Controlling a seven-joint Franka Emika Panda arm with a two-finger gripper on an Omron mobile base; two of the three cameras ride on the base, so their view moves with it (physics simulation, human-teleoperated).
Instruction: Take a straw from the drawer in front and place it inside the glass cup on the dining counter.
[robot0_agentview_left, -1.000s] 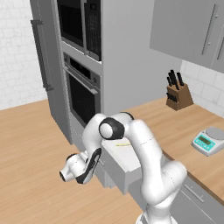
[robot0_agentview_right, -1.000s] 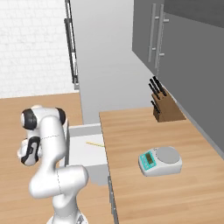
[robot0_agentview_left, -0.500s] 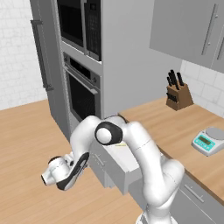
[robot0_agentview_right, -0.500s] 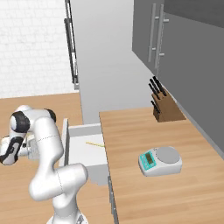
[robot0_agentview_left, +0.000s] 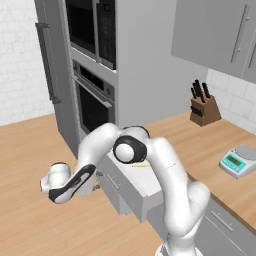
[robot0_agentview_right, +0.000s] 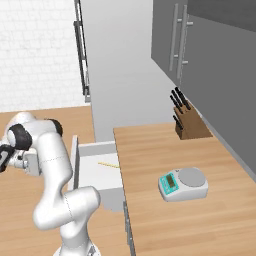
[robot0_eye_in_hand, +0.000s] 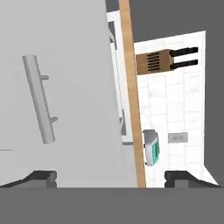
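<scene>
The straw lies flat on the white floor of the drawer, a thin pale-yellow stick set slantwise toward the counter side; in the left base view a short piece of it shows just below the arm's dark elbow joint; nothing touches it. The drawer stands pulled out from the cabinet run under the wood counter, its grey front close before the hand camera with the bar handle running across it. The gripper faces that front with its jaws spread wide and nothing between them, one dark fingertip at each lower corner of the hand view; in the left base view the hand hangs low beside the drawer front, over the wood floor. On the counter sit a small scale with a green display and, nearer the wall, a knife block; a wall oven stands in the tall grey cabinet beyond the drawer.
</scene>
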